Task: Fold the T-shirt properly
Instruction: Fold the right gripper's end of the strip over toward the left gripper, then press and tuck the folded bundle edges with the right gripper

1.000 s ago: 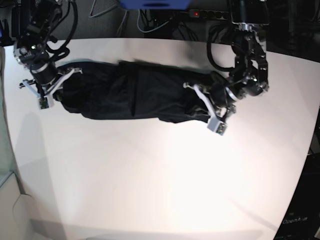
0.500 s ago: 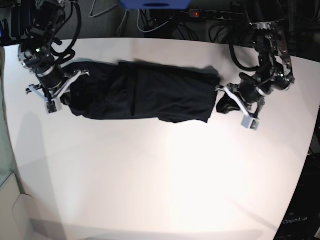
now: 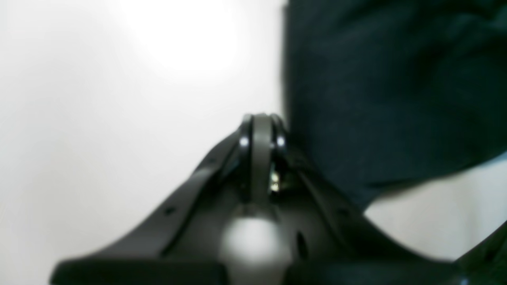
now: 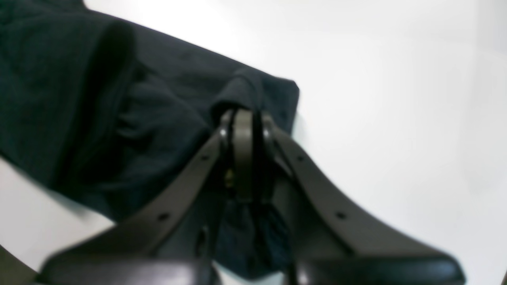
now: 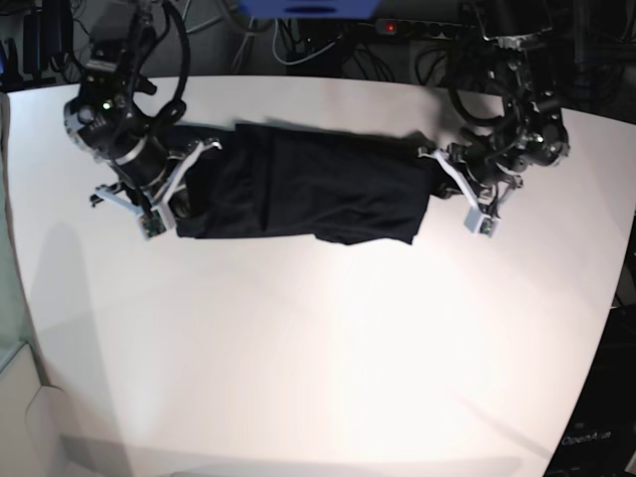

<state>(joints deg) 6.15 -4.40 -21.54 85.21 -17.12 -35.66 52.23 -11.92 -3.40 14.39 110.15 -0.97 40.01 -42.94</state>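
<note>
The T-shirt (image 5: 308, 184) lay on the white table (image 5: 318, 338); right gripper (image 4: 242, 118) pinched its cloth, left gripper (image 3: 259, 120) was closed, empty.

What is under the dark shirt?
The T-shirt lies on the white table, which shows all round it. It is folded into layers, so whatever sits between or beneath them is covered. The right gripper pinches one edge.
</note>
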